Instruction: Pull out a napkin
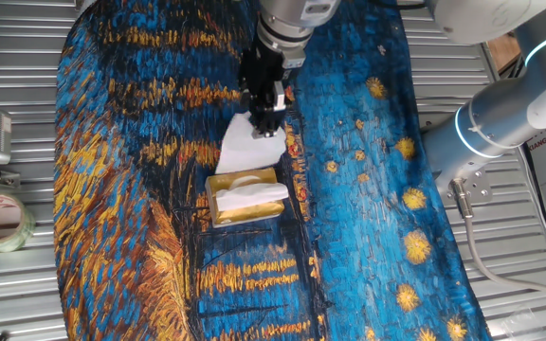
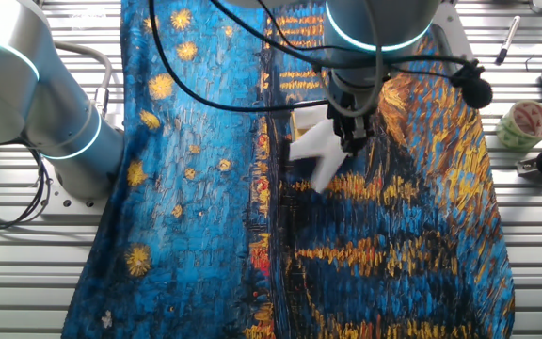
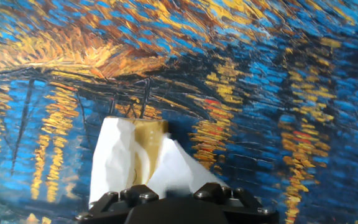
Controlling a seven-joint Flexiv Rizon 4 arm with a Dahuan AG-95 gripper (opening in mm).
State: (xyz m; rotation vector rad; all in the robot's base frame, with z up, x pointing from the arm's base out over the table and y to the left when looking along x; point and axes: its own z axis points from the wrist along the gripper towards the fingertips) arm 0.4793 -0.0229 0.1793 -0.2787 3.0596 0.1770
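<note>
Counter [image 1: 27, 114]: slatted metal, draped with painted cloth [image 1: 368, 189]. Napkin [image 1: 249, 144]: pinched by tool [image 1: 267, 121], lifted clear above gold box [image 1: 245, 204]. Extraction judged essentially done; release remains.

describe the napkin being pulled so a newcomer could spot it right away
Start at the blue-and-gold painted cloth covering the table, then find the small gold tissue box near its middle. The napkin is the white sheet hanging from the gripper just beyond that box. Unlike the tissue tuft sitting in the box's opening, it is lifted and pinched at one corner.
</note>
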